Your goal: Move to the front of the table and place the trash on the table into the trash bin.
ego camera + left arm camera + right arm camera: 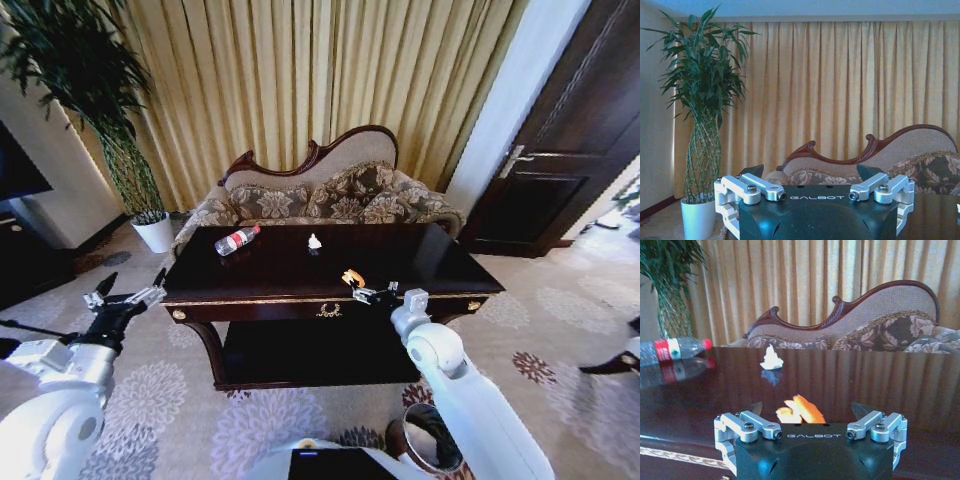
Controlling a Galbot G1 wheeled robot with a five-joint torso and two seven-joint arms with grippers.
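Gold curtains [330, 80] and a sofa [330, 195] back the dark table [420, 265]. Right gripper [372, 293] at the front edge, jaws spread wide around the orange scrap [799, 409]. Bottle [237, 240] and paper bit [314, 241] lie farther back. Left gripper [128, 295] hovers spread wide off the table's left end over open carpet. Bin [428, 437] sits by the base.

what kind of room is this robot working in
Likely a formal living room or hotel suite lounge: a carved-back floral sofa stands against floor-length gold curtains, with a glossy dark table on patterned carpet and a tall potted plant.
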